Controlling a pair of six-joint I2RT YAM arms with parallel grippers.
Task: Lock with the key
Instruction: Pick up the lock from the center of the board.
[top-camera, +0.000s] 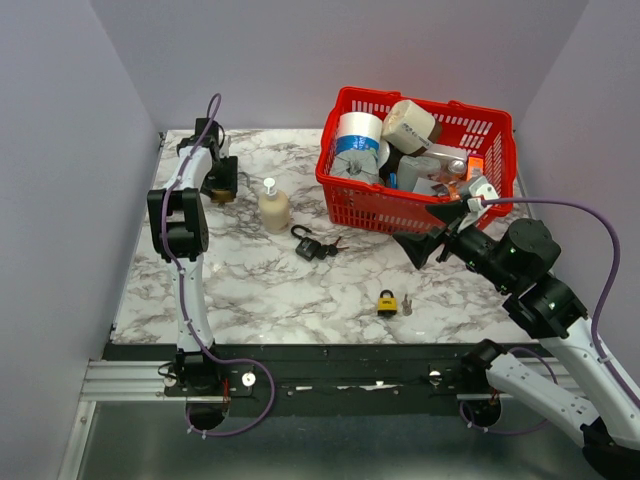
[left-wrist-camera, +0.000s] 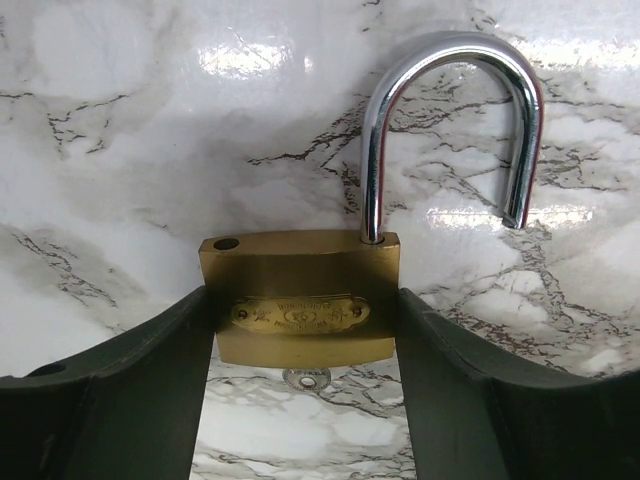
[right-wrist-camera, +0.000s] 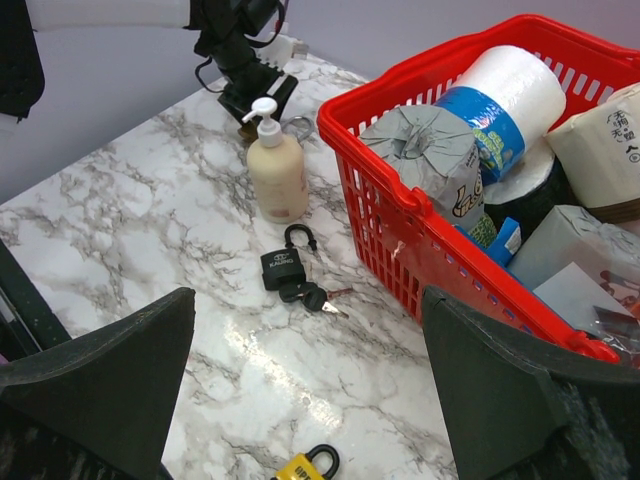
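Far left on the marble table (top-camera: 250, 290), the left gripper (left-wrist-camera: 303, 295) clamps a brass padlock (left-wrist-camera: 300, 265) by its flanks, shackle (left-wrist-camera: 455, 42) open; the smooth brass may pivot or slip, while the right gripper (top-camera: 430, 232) gapes empty.

I've got the brass padlock (left-wrist-camera: 295, 300) just left of the soap bottle (top-camera: 274, 210), its steel shackle open with one leg free, a silvery key (left-wrist-camera: 305, 378) showing below its body.

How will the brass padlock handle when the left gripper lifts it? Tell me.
Brass padlock: solid metal body, likely heavy for its size and rigid. Its smooth sides may slip. The open shackle could swing.
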